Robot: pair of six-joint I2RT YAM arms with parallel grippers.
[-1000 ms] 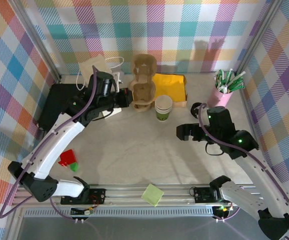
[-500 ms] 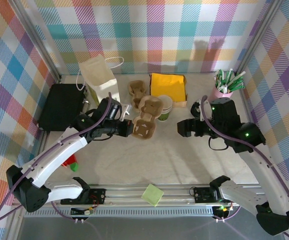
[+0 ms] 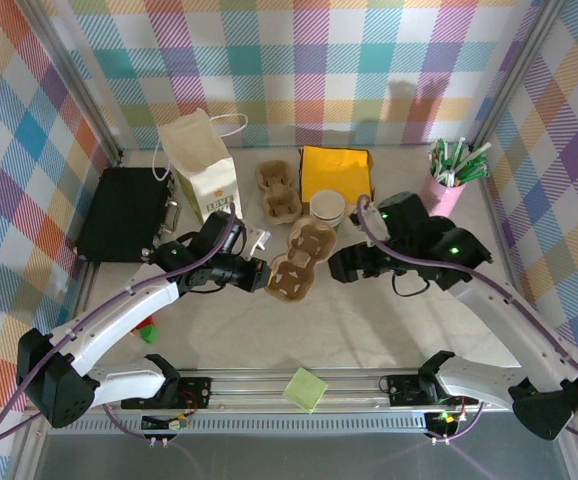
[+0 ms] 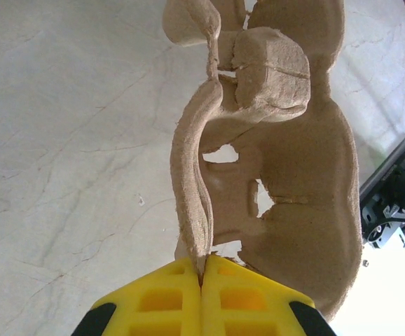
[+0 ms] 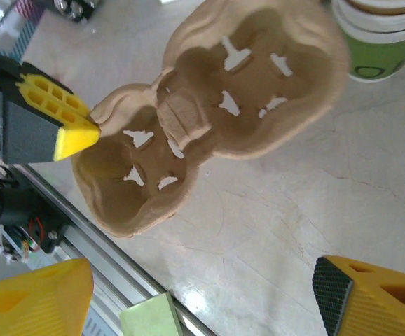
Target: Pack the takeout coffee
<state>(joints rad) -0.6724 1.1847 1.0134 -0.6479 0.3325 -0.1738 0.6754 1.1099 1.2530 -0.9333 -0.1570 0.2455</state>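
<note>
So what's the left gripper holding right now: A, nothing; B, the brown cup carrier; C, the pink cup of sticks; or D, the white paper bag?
B: the left gripper is pinched shut on the rim of the brown cup carrier.

The left arm (image 3: pixel 119 310) reaches from its base at the near left up and rightward, elbow low; its left gripper (image 3: pixel 266 275) points right, yellow fingers (image 4: pixel 167 301) pressed together on the rim of a pulp cup carrier (image 3: pixel 299 262); the right arm (image 3: pixel 489 300) bends in from the near right, its right gripper (image 3: pixel 341 266) aimed left, fingers (image 5: pixel 371 294) spread wide with nothing between them
</note>
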